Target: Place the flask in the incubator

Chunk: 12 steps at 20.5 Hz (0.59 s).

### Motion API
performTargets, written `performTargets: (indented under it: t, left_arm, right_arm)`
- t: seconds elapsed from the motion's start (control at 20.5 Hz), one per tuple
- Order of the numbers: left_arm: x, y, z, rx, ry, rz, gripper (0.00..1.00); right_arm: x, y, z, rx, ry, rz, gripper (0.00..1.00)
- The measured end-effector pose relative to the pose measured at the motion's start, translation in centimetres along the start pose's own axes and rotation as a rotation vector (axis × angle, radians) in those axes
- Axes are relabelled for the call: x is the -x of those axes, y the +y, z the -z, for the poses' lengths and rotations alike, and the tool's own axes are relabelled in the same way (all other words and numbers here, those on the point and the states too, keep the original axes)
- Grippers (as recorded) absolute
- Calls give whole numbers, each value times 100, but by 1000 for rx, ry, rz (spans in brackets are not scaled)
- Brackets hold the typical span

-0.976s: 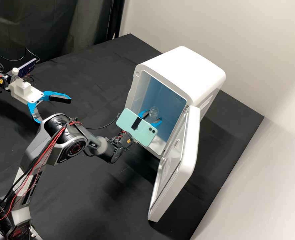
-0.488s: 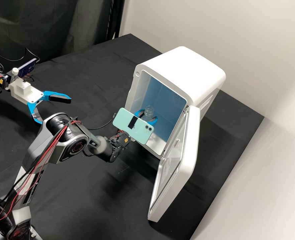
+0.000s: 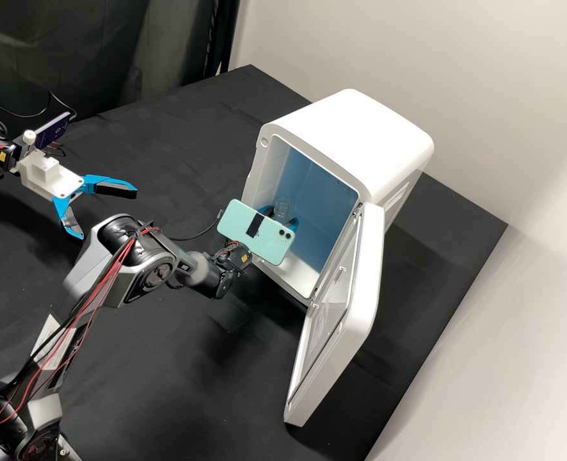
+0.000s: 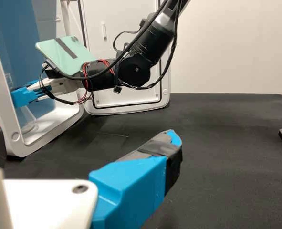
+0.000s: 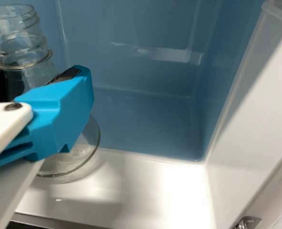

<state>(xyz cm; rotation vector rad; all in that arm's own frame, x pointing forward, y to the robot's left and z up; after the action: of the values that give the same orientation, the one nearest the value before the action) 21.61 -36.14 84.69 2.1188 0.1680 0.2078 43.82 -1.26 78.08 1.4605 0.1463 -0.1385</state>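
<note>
The white incubator [image 3: 360,134] stands at the bench's right with its door [image 3: 335,314] swung open, showing a blue interior [image 5: 150,109]. A clear glass flask [image 3: 285,208] is upright inside it, its base [image 5: 69,160] low over the white floor. My right gripper [image 3: 282,216] is inside the chamber, shut on the flask's body, with one blue finger [image 5: 59,109] in front of the glass. My left gripper [image 3: 98,205] hangs open and empty over the bench's far left, its finger [image 4: 145,171] pointing toward the incubator [image 4: 16,138].
A mint-green phone [image 3: 256,231] on the right arm's wrist hides part of the chamber mouth. The open door stands close to the right of that arm. Dark curtains and cables lie at the back left. Bare black bench [image 3: 168,147] lies between the arms.
The right arm has carried the flask deeper and lower into the incubator, toward its left wall. The left arm has not moved.
</note>
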Motion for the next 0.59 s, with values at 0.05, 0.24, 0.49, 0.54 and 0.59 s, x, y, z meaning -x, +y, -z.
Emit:
performTargets:
  t: [0.05,0.24,0.49,0.54,0.59]
  left_arm:
    - [0,0,0,0,0,0,100]
    - [0,0,0,0,0,0,100]
    - [0,0,0,0,0,0,100]
    - [0,0,0,0,0,0,100]
    - [0,0,0,0,0,0,100]
  right_arm:
    - [-35,12,10,1,2,-6,0]
    - [-156,1,-16,0,-5,-25,0]
    - [-224,21,-81,4,-7,-40,0]
    - [-225,32,-103,4,-10,-45,0]
    - [-224,37,-139,0,-19,-47,0]
